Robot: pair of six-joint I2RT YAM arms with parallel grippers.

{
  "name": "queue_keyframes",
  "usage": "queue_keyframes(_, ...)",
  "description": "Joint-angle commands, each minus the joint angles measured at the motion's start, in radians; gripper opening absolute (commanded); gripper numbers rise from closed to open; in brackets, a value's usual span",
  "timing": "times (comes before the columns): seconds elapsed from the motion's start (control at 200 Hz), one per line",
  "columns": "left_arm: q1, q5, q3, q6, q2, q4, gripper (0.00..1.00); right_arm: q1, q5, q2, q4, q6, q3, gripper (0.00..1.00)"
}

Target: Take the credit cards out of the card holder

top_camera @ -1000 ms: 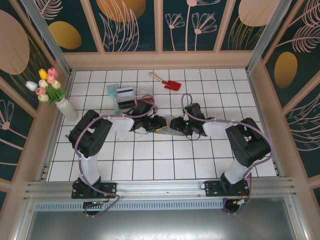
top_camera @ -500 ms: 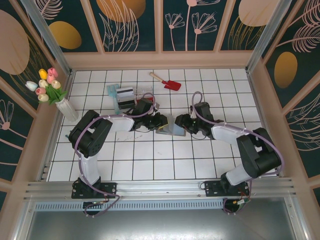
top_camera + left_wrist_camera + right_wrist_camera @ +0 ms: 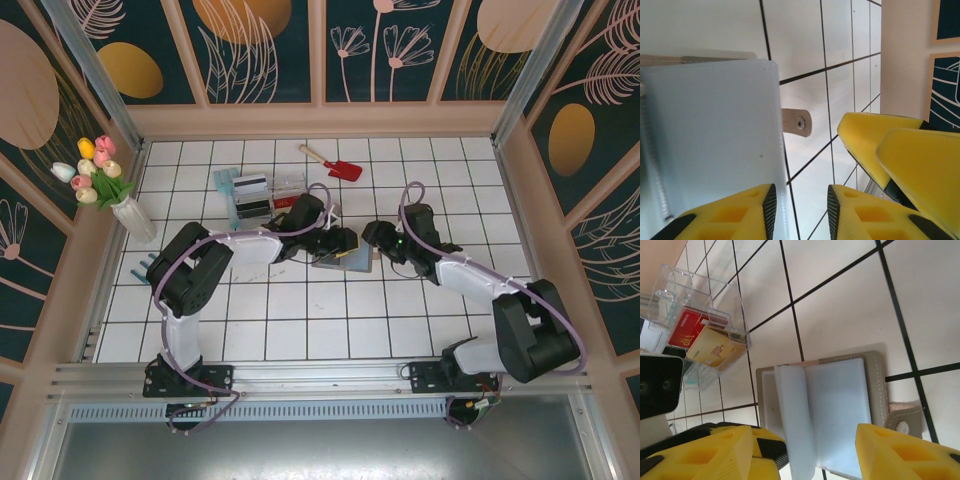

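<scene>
The grey-blue card holder [image 3: 341,263] lies open on the tiled table, pale plastic leaves [image 3: 832,407] standing up from it and its tab [image 3: 797,122] out to the side. My left gripper [image 3: 799,215] is open at the holder's edge, one pad [image 3: 769,207] against the panel [image 3: 710,135]. My right gripper [image 3: 805,460] hangs open over the holder, a finger on either side and not touching it. In the top view the two grippers [image 3: 345,243] [image 3: 376,238] face each other above the holder. A red credit card [image 3: 686,327] and an orange-yellow one [image 3: 715,347] sit in a clear tray.
The clear divided tray [image 3: 272,193] stands behind the left arm, with a dark striped card [image 3: 250,186] beside it. A red toy shovel [image 3: 338,165] lies at the back. A vase of tulips [image 3: 128,212] stands at the left wall.
My left gripper has slid right along the holder. My right gripper has pulled back to the right and up, its elbow swinging outward. The holder stayed in place.
</scene>
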Motion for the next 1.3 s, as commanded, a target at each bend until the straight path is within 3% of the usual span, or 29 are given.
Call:
queue_keyframes(0.0, -0.005, -0.004, 0.021, 0.000, 0.017, 0.005, 0.39, -0.011, 0.051, -0.031, -0.043, -0.006, -0.010, 0.59)
queue_keyframes(0.16, -0.006, -0.037, 0.037, 0.032, -0.001, -0.050, 0.46, -0.013, 0.054, -0.032, -0.055, -0.021, 0.003, 0.59)
queue_keyframes(0.39, 0.000, -0.076, 0.035, 0.050, -0.004, -0.083, 0.41, -0.010, 0.028, -0.025, -0.048, -0.038, 0.027, 0.58)
queue_keyframes(0.515, 0.023, -0.184, 0.025, 0.089, -0.060, -0.172, 0.42, 0.000, -0.019, 0.014, -0.039, -0.055, 0.046, 0.56)
queue_keyframes(0.646, 0.040, -0.366, -0.004, 0.131, -0.122, -0.295, 0.43, 0.020, -0.111, 0.086, 0.010, -0.041, 0.060, 0.49)
queue_keyframes(0.751, 0.071, -0.404, -0.062, 0.113, -0.159, -0.300, 0.43, 0.064, -0.111, 0.142, 0.015, -0.039, 0.096, 0.48)
queue_keyframes(0.866, 0.094, -0.394, -0.108, 0.086, -0.175, -0.282, 0.44, 0.128, -0.005, 0.201, -0.078, -0.076, 0.176, 0.48)
queue_keyframes(1.026, 0.120, -0.413, -0.154, 0.057, -0.200, -0.269, 0.53, 0.267, 0.393, 0.296, -0.355, -0.178, 0.351, 0.48)
queue_keyframes(1.291, 0.154, -0.470, -0.190, 0.092, -0.291, -0.292, 0.72, 0.331, 0.402, 0.431, -0.438, -0.253, 0.442, 0.62)
